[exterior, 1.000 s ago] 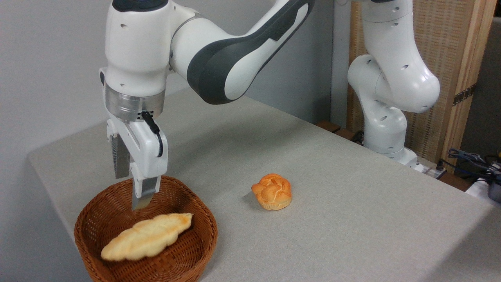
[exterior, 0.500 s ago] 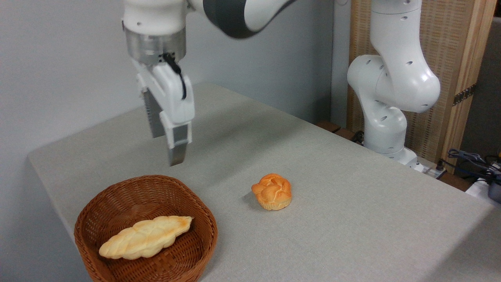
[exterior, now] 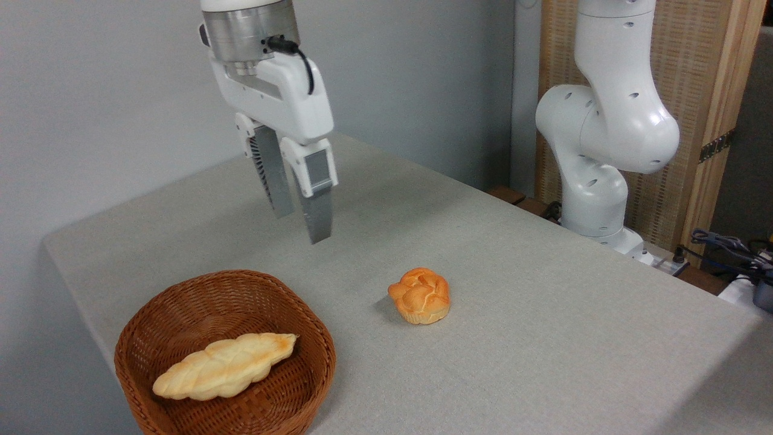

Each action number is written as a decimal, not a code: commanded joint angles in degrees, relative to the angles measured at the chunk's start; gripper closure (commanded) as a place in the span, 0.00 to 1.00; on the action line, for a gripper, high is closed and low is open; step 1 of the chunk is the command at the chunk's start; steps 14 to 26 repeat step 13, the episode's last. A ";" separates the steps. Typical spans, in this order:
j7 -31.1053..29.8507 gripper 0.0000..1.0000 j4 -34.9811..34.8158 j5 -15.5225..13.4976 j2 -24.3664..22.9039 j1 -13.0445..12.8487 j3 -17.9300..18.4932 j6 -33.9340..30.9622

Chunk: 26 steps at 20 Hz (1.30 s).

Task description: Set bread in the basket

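While the long pale-yellow braided loaf of bread (exterior: 224,367) lies on the floor of the round reddish-brown woven wicker basket (exterior: 181,302), its golden-tipped right end points toward the far right rim and its other end reaches the near left wall. The basket sits at the near left corner of the grey cloth-covered table (exterior: 543,338). The white robot hand (exterior: 301,225) hangs in the air above the table, up and to the right of the basket, empty, its two grey fingers spread wide apart. A small round orange-brown bun (exterior: 420,295) rests on the table to the right of the basket, well apart from it.
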 commanded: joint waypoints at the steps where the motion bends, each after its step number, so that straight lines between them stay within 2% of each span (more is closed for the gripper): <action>1: -0.74 0.00 -0.40 0.62 -2.22 2.56 0.22 -2.54; 5: -3.03 0.00 -0.40 0.62 -2.22 2.74 0.22 -2.54; 26: -2.85 0.00 -0.32 0.53 -2.22 2.74 0.22 -2.54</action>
